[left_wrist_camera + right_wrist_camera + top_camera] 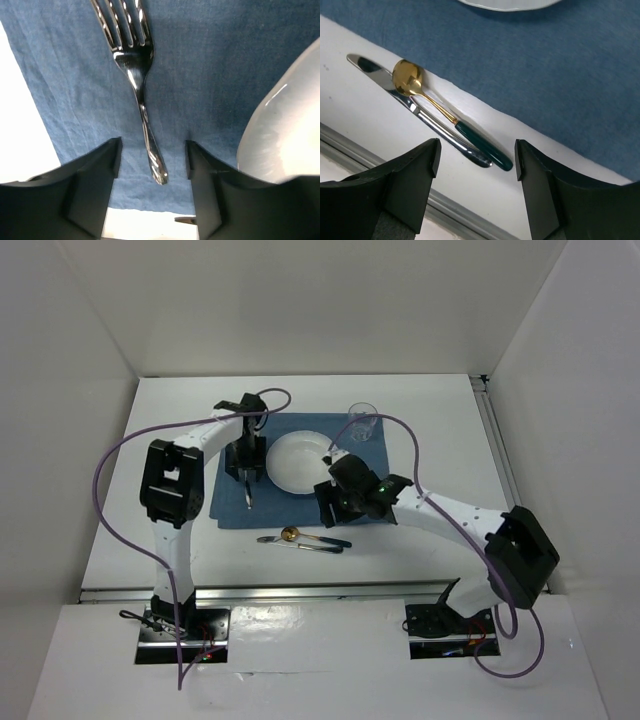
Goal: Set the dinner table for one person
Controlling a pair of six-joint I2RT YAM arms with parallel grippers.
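Observation:
On the white dinner table lies a blue placemat with a white plate on it. A steel fork lies flat on the mat to the left of the plate. My left gripper hovers open over the fork's handle end without touching it. In front of the mat, a knife and a gold spoon with a green handle lie together on the table. My right gripper hangs open just above their handle ends and holds nothing.
A clear glass stands behind the plate's right side, at the placemat's far right corner. A metal rail runs along the table's near edge, well in front of the right gripper. White walls enclose the table.

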